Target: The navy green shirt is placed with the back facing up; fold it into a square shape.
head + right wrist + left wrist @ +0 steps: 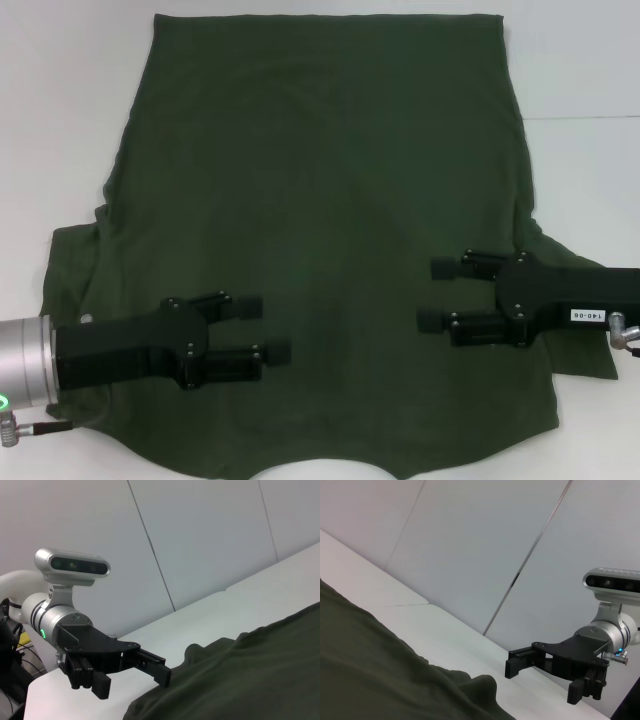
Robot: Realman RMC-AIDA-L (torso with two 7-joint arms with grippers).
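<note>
Both grippers hover open over a flat dark olive-green shirt on a white table.

The left black two-fingered gripper [268,328], on its silver-cuffed arm, sits over the near left part of the large dark olive-green short-sleeved shirt of soft matte fabric [330,200], fingers parted and pointing toward the middle. The shirt lies spread plain side up across the white tabletop [590,120], its straight hem at the far edge, sleeves bunched out at either side near the arms, and its curved neckline at the near edge. The right black gripper [436,294] reaches in over the near right part, fingers likewise apart, holding nothing; the left wrist view shows it [542,677] just above the table beyond a rumpled sleeve.
</note>
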